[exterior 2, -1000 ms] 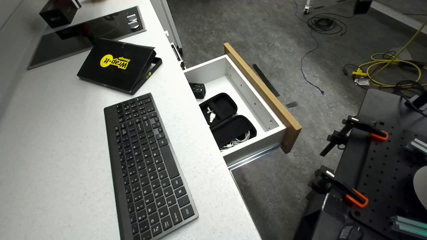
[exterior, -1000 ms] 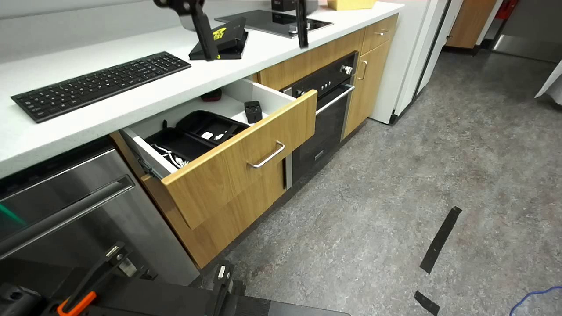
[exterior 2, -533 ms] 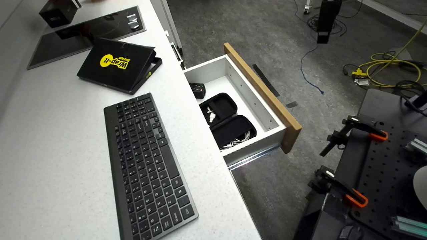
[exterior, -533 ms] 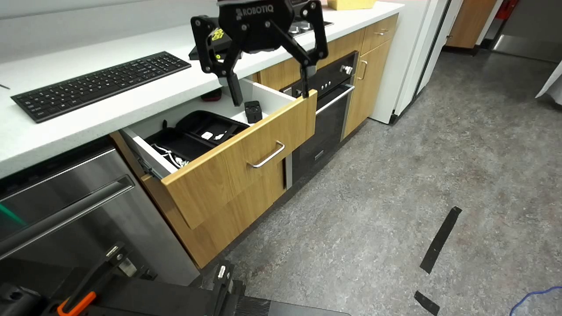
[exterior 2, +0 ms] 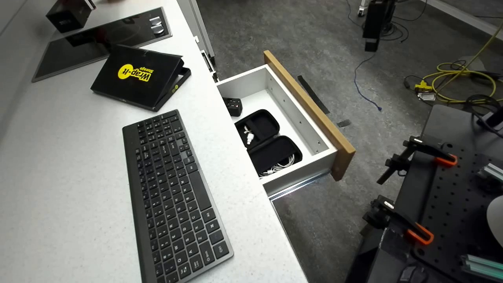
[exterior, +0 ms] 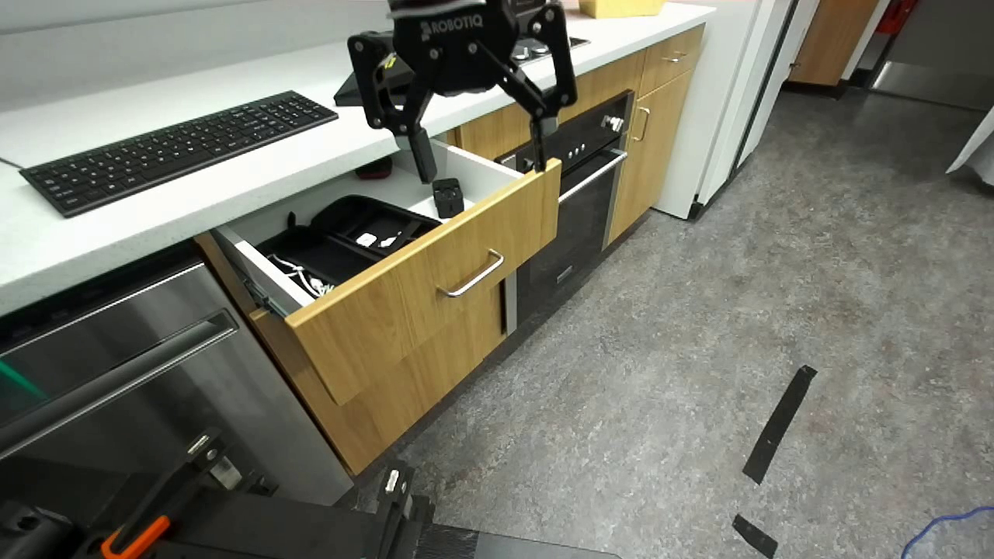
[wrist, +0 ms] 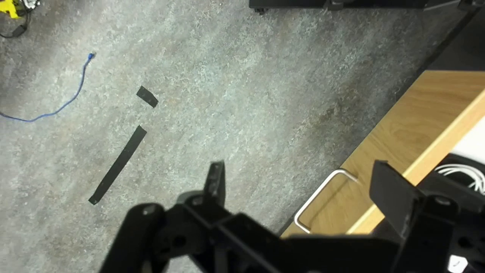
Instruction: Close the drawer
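The drawer (exterior: 423, 283) is pulled out, with a light oak front, white inner sides and a silver bar handle (exterior: 475, 276). It also shows pulled out in an exterior view (exterior 2: 310, 106), where its handle is hidden. My gripper (exterior: 482, 168) points down, open and empty, beyond the drawer as seen there. One dark finger of it shows high over the floor in an exterior view (exterior 2: 372, 33). In the wrist view, the drawer front (wrist: 341, 204) and handle (wrist: 315, 195) appear between the fingers (wrist: 299, 167). The right finger overlaps the drawer's top edge. I see no contact.
The counter (exterior: 233, 178) overhangs the drawer and holds a keyboard (exterior: 178, 151) and a black box (exterior 2: 135, 76). A black oven (exterior: 575, 210) and a steel appliance (exterior: 155, 365) flank the drawer. A black bench with clamps (exterior 2: 440, 188) stands opposite. The drawer holds a black case (exterior 2: 275, 149).
My gripper has come down in an exterior view to the level of the drawer's top edge, and moved leftward in the other exterior view. Its last shift is small. The drawer has not moved.
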Tool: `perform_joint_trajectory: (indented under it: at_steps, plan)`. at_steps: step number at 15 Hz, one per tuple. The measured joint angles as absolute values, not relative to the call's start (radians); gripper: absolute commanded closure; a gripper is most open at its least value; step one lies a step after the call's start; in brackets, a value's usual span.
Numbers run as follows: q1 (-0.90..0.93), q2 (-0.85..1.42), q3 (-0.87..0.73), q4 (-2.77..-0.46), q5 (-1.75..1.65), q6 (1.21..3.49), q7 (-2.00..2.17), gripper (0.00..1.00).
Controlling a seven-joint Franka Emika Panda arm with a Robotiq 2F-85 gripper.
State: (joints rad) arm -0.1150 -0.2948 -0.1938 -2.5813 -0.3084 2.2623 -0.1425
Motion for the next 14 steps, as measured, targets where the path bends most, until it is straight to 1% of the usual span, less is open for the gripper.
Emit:
perform_joint_trajectory:
  at_steps: [3, 6, 10, 14]
  plan:
    - [-0.138, -0.144, -0.173, -2.556, -0.324, 2.42, 0.038, 0.0]
    - [-0.152, 0.044, -0.169, -2.475, -0.366, 2.508, 0.22, 0.0]
    - [-0.136, 0.26, -0.198, -2.333, -0.437, 2.537, 0.433, 0.0]
    - [-0.069, 0.415, -0.262, -2.223, -0.462, 2.537, 0.565, 0.0]
